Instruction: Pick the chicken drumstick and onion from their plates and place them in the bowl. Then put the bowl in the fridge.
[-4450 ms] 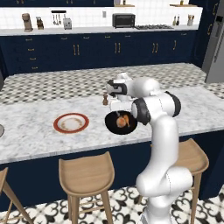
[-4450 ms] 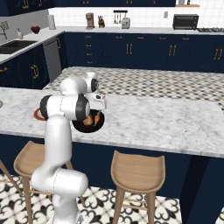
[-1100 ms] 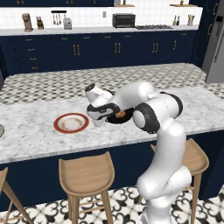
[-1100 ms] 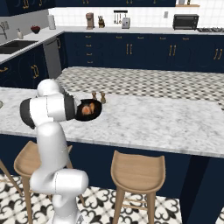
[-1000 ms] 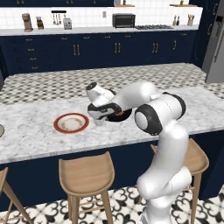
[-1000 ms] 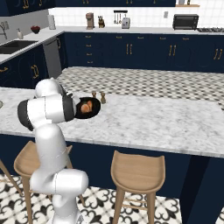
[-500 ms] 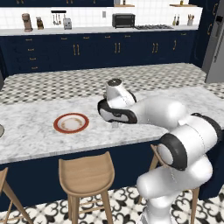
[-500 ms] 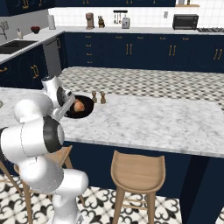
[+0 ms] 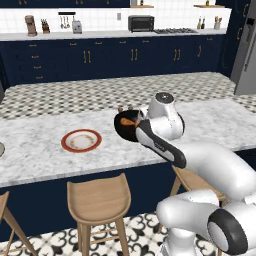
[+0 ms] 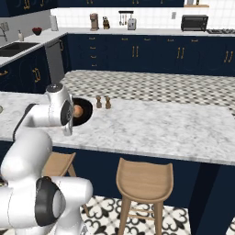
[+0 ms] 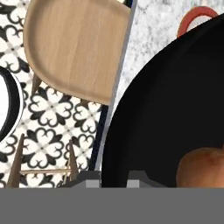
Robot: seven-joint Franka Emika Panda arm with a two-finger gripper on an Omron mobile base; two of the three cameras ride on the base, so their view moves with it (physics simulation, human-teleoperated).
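My gripper (image 11: 113, 177) is shut on the rim of the black bowl (image 9: 123, 128), holding it tilted on edge above the marble counter (image 9: 40, 155). The round onion (image 10: 78, 110) lies inside the bowl (image 10: 84, 111) and shows large in the hand view (image 11: 203, 168). An orange-brown end of the chicken drumstick (image 9: 129, 121) peeks out in the bowl. The white plate with the red rim (image 9: 81, 140) sits bare on the counter to the left, and its rim (image 11: 197, 16) shows past the bowl (image 11: 166, 109). The grey fridge (image 9: 245, 55) stands at the far right.
Two small shakers (image 10: 103, 102) stand on the counter just behind the bowl. Wooden stools (image 9: 100, 200) (image 10: 144, 176) line the near side of the island, one right below the hand (image 11: 78, 48). A grey sliver of another plate (image 9: 1, 149) shows at the left edge.
The arm has swung and folded low toward the cameras. The bowl stays gripped, went left and came back a little right, and is now tipped more on edge.
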